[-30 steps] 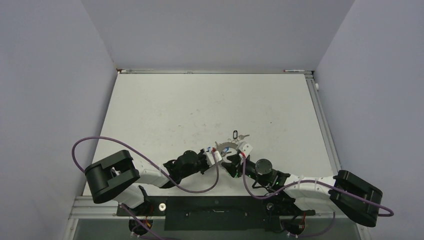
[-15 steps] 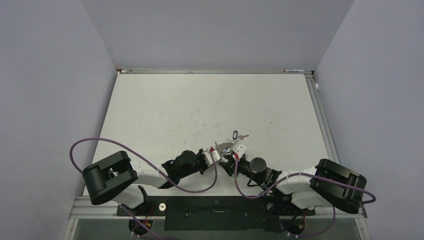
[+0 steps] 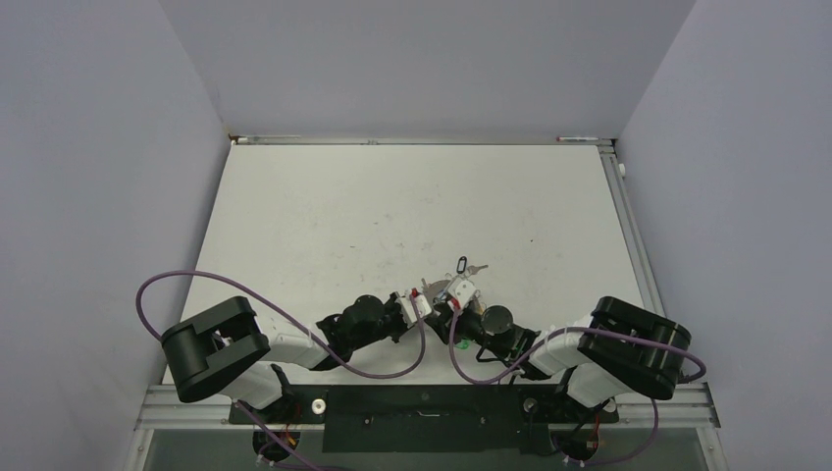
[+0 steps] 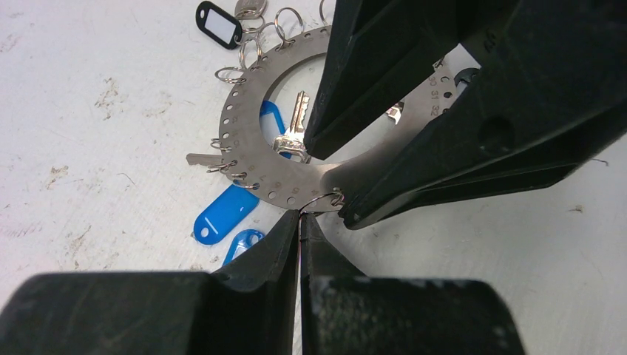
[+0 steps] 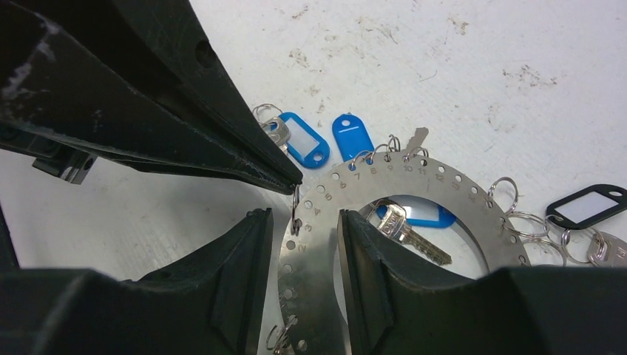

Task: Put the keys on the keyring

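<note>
1. Locate the parts. The keyring point(image 4: 248, 129) lies flat on the table point(image 4: 89, 148), at the centre of the left wrist view. In the top view it sits low centre, between the two wrists. Small keys hang around its rim. One key point(image 4: 293, 133) lies inside the hole, and blue tags point(image 4: 220, 214) lie just outside the lower-left rim.
2. Left gripper point(image 4: 299, 218): the fingers are together, pinching a thin split ring point(image 4: 323, 200) at the lower rim. Whether this wire already passes through a rim hole cannot be told.
3. Right gripper point(image 5: 301, 217): the fingers are apart and straddle the band, one inside the hole and one outside. A sliver of table shows beside the outer finger, so it is judged not yet clamped.
4. The step in hand is judged to be threading the split ring into a rim hole. Close the right gripper on the band first, so the plate cannot slide or spin.
5. Feed the wire along its own curve. Do not pull outward, because thin wire may slip from the fingertips or drag the plate.
6. Keep the right outer finger off the split ring. The two grippers stand just beside each other, and contact is likely.
</note>
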Robot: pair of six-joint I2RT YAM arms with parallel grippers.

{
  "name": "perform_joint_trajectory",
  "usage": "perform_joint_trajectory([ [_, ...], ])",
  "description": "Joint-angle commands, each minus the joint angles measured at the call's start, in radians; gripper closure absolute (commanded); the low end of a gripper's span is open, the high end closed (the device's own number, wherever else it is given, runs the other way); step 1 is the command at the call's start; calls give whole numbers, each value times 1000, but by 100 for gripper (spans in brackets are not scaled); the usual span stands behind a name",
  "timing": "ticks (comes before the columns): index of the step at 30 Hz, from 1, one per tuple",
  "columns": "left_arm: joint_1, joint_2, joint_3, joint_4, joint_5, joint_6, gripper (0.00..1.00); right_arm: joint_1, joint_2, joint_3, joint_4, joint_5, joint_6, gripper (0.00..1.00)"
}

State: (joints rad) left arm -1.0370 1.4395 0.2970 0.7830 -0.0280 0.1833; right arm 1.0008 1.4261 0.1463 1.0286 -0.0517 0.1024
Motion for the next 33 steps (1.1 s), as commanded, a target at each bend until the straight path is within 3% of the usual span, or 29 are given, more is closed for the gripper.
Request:
perform_joint_trajectory([
  [1,6,-23,-1,71,15,-18,100,-15,43,35,118,-34,22,61],
  [13,9,-27,4,65,12,-15,100,-39,84,47,124,-63,13,69],
  [25,10,-30,10,53,16,-13,100,-44,134,65,108,-76,-8,69],
  [33,11,-27,14,50,17,-13,100,-42,151,82,87,-92,-19,86],
])
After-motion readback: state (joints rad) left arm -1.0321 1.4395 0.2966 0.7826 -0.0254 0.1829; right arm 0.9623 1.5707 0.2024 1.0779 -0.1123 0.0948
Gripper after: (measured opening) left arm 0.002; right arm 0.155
